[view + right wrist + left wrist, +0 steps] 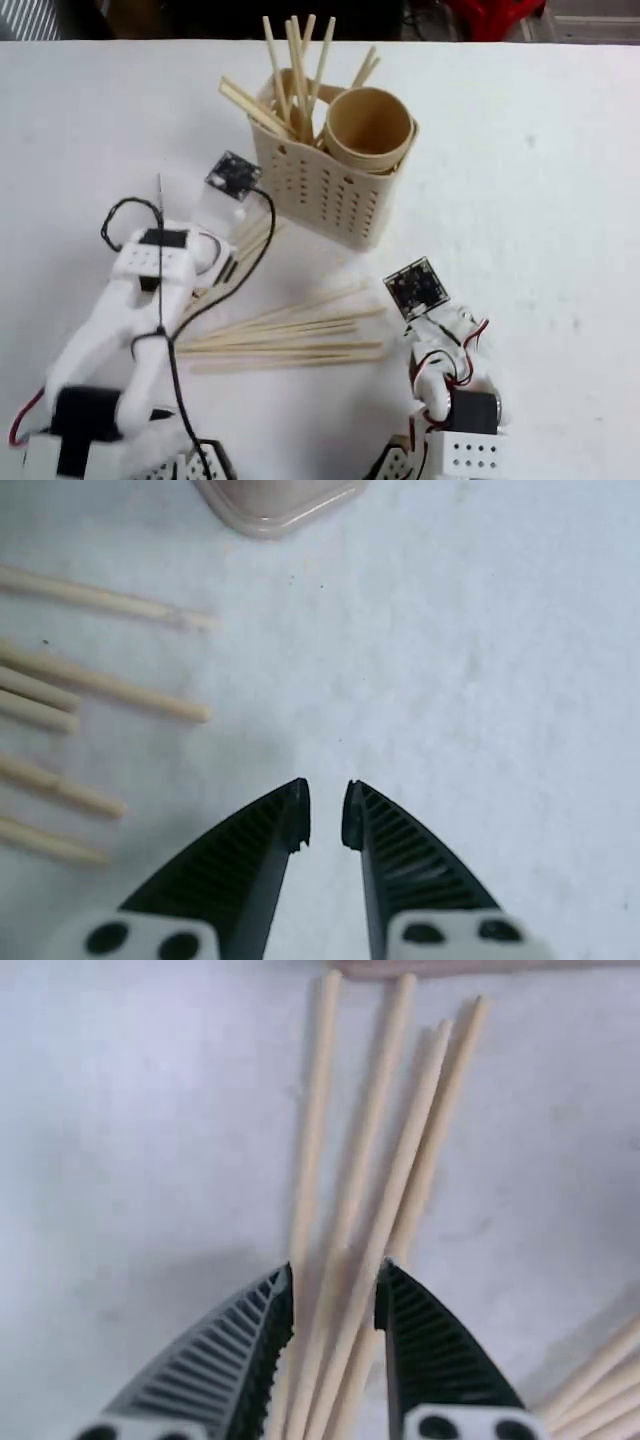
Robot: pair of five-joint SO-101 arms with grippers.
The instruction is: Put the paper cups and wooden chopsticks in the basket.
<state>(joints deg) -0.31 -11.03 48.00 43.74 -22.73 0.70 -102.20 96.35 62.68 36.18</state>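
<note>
The left claw [333,1300] has its two black fingers on each side of a bunch of thin pale wooden chopsticks [314,1110]. They lie flat on the white table [130,1140], and the claw seems to pinch them. The right claw [325,815] has its tips a tiny bit apart and holds nothing. More chopsticks lie near it. Farther off stands the cream plastic basket with holes [325,195]. A round tan paper cup [368,125] and some chopsticks stand inside.

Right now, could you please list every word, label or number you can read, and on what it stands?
None can be read.
The perforated cream plastic basket, tan paper cup and pale wooden chopsticks show no print; marks on the small black circuit boards are too small.
</note>
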